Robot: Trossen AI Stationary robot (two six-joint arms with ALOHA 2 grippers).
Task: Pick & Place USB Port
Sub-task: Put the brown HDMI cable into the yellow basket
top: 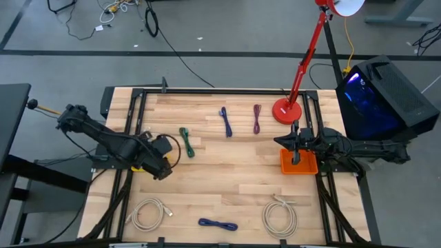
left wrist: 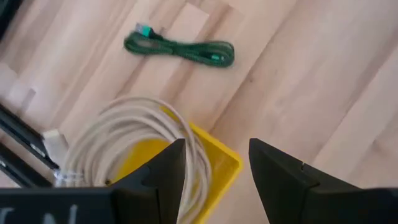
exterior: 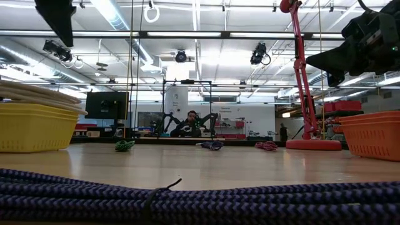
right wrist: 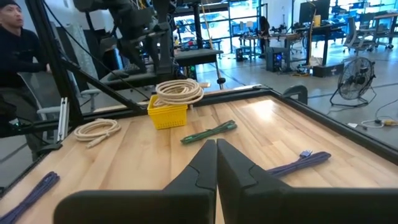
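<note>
Nearest the low camera, a dark blue braided cable (exterior: 200, 197) lies along the near edge of the light wooden table (top: 227, 172), between two coiled white cables (top: 146, 212) (top: 279, 215) in the overhead view. At the table's left side, the left gripper (left wrist: 211, 165) hangs with its jaws spread apart above a small yellow plastic basket (left wrist: 214, 158), in which a coil of cream-white USB cable (left wrist: 124, 134) rests, piled over its rim. Just beyond the basket, toward the table's middle, lies a folded green braided cable (top: 187, 142). Farther right along the far side lie a blue cable (top: 226, 122) and a maroon cable (top: 257, 118). On the right, the right gripper (right wrist: 216, 163), jaws pressed together and holding nothing, hovers over an orange plastic basket (top: 298, 162), beside the round base of a red desk lamp (top: 288, 110).
</note>
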